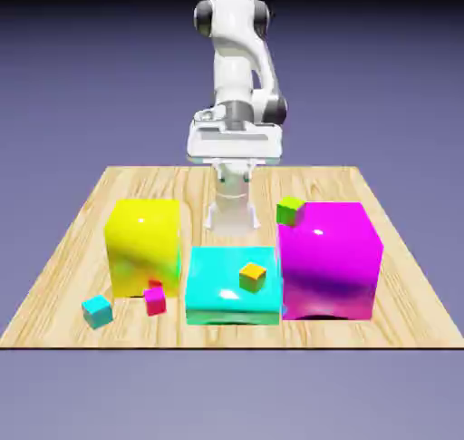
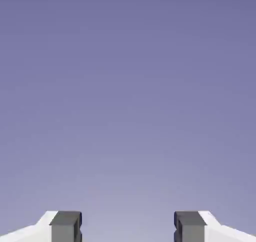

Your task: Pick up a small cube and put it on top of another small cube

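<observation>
Although it has no long axis, being as deep as it is wide, the tiny teal cube [image 1: 98, 312] stands flat and turned askew to the table's edges in the exterior view, one upright edge toward the near side, its broader visible side facing near and slightly right and a narrower one facing left. It sits on the pale wood-grained table [image 1: 399, 293], near the near edge, at the exterior view's left. Just to its right, apart from it, is a tiny magenta cube [image 1: 155, 300], close to the near right corner of a big glossy yellow block [image 1: 145, 248]. Farther right lie a low, glossy cyan block [image 1: 217, 273], with a tiny orange cube [image 1: 253, 278] on its top, and a big glossy magenta block [image 1: 328, 257]. A tiny green cube [image 1: 290, 210] shows at that block's far left top corner; whether it rests there I cannot tell. The count is four tiny cubes, three large blocks and one white robot arm [image 1: 233, 66], rising at the far side.

The hand view shows what the exterior one shows only small: the gripper [image 2: 128, 227] is open, its two grey fingertips [image 2: 65, 228] well apart with nothing between them. Beyond them is only the blue-violet backdrop [image 2: 128, 96]; the cubes, blocks and table appear solely in the exterior view.
</observation>
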Available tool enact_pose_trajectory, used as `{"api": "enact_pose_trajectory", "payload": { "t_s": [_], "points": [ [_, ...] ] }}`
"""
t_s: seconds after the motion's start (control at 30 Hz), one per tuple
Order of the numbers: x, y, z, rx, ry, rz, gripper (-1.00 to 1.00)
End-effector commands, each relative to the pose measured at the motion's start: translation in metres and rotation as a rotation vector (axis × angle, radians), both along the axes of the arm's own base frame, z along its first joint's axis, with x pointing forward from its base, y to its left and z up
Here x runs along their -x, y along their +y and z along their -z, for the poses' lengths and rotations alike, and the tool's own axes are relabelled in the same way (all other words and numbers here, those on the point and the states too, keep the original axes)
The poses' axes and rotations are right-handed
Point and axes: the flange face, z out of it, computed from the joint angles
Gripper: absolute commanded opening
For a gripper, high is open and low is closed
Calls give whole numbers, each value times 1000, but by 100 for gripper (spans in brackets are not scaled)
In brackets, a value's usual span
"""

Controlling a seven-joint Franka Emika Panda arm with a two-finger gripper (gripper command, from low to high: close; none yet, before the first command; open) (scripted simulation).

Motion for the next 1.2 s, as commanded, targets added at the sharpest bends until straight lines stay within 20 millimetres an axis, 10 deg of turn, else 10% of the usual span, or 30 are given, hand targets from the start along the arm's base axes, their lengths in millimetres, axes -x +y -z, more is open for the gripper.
{"api": "enact_pose_trajectory", "payload": {
  "t_s": [0.0, 0.5, 0.87, 1.17],
  "points": [
    [-8, -7, 7, 8, 33, -11, 0],
    [-89, -128, 146, 157, 518, -215, 0],
    [-99, -228, 235, 296, 850, -415, 0],
    [-99, -292, 263, 410, 1070, -584, 0]
  ]
}}
